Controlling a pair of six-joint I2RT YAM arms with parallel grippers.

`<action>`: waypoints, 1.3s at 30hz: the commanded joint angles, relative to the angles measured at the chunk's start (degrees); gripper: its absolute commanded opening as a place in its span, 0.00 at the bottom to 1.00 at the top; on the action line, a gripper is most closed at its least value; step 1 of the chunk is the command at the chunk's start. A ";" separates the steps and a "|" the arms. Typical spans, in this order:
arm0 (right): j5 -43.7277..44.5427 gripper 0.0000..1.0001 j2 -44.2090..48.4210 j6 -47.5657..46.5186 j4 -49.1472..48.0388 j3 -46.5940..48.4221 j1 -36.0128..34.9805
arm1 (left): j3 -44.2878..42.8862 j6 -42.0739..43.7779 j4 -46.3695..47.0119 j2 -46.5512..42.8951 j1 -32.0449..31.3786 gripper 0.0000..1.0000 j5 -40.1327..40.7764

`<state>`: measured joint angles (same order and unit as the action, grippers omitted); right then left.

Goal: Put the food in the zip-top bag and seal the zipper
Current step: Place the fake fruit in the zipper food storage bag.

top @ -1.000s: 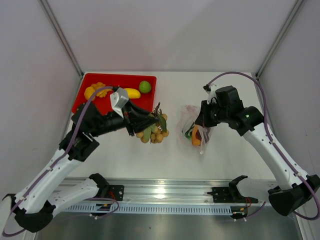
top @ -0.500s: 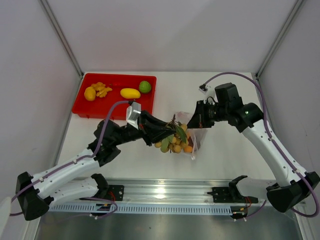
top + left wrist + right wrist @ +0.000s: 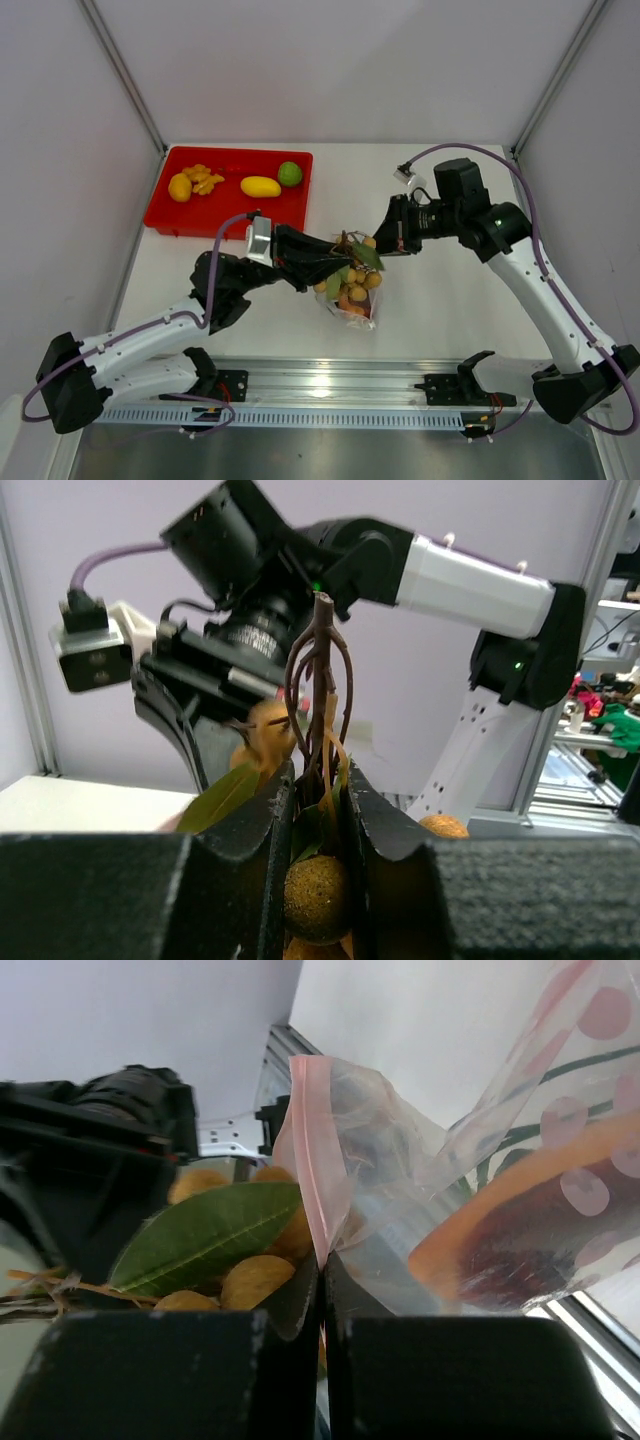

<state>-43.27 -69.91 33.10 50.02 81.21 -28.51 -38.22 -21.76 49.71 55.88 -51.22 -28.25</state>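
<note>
My left gripper is shut on the stem of the brown nut cluster with green leaves, holding it at the mouth of the zip-top bag. In the left wrist view its fingers clamp the stem and leaves, with a round nut between them. My right gripper is shut on the bag's mouth edge beside the pink zipper, holding the bag up. An orange piece shows inside. The lemon, orange pieces, mango and lime lie in the tray.
The red tray sits at the back left of the white table. A metal rail runs along the near edge between the arm bases. Grey walls and slanted frame posts close in the sides.
My left arm carried the nut cluster from beside the tray rightward to the bag. My right gripper lifted the bag's mouth and drew it left, so the bag now sits nearer the centre.
</note>
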 commanded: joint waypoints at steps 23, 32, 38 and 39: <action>-10.17 0.00 0.04 17.17 -16.80 -3.60 2.85 | 8.95 8.75 6.80 5.29 2.09 0.01 2.14; -8.42 0.00 0.21 11.29 -11.71 -2.11 5.31 | 13.25 7.88 7.68 3.10 2.09 0.01 5.92; -5.44 0.00 -0.58 4.26 -5.47 -2.55 4.52 | 13.79 6.64 8.56 -1.21 2.09 0.00 5.84; -4.99 0.00 -0.58 3.90 -5.11 -2.81 4.52 | 13.44 6.64 8.30 -1.38 2.09 0.01 5.58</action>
<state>-49.32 -70.52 41.32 42.13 76.20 -23.64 -24.21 -14.94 54.94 56.75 -49.43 -22.72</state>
